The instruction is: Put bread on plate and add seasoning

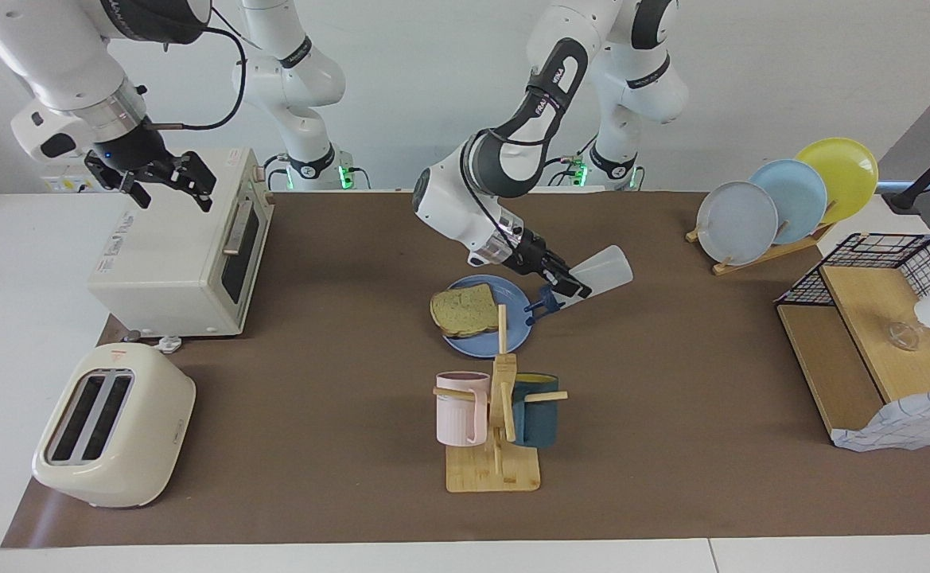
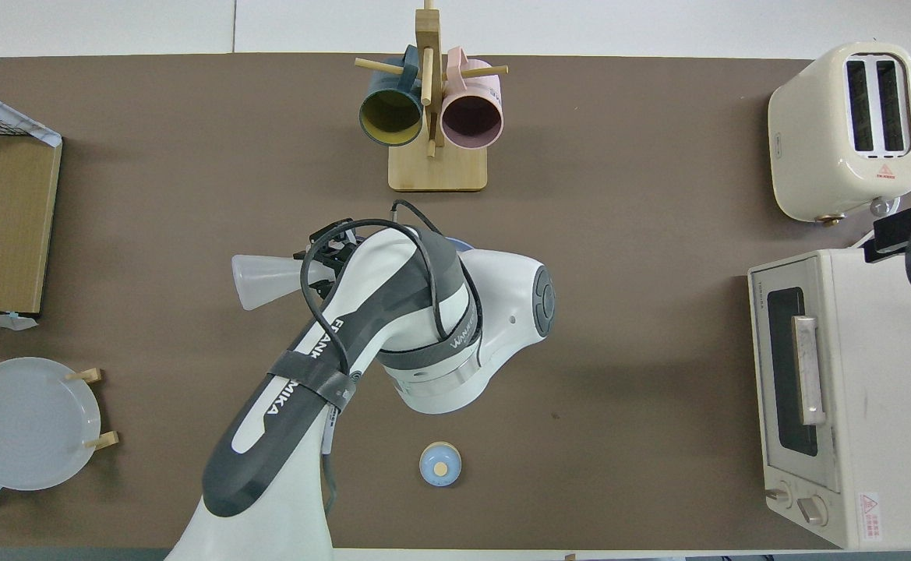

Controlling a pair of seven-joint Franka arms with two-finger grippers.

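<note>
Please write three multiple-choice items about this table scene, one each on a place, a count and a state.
1. Where does the bread lie?
A. on the blue plate
B. in the toaster
C. on the oven
2. How many plates stand in the rack?
A. one
B. three
C. five
3. How is the seasoning bottle held by the left gripper?
A. upright
B. tipped, cap down
C. lying on the table
Key: 1 A, the slice rests on it; 2 B, grey-blue, light blue, yellow; 3 B, its dark cap points down at the plate's edge.
</note>
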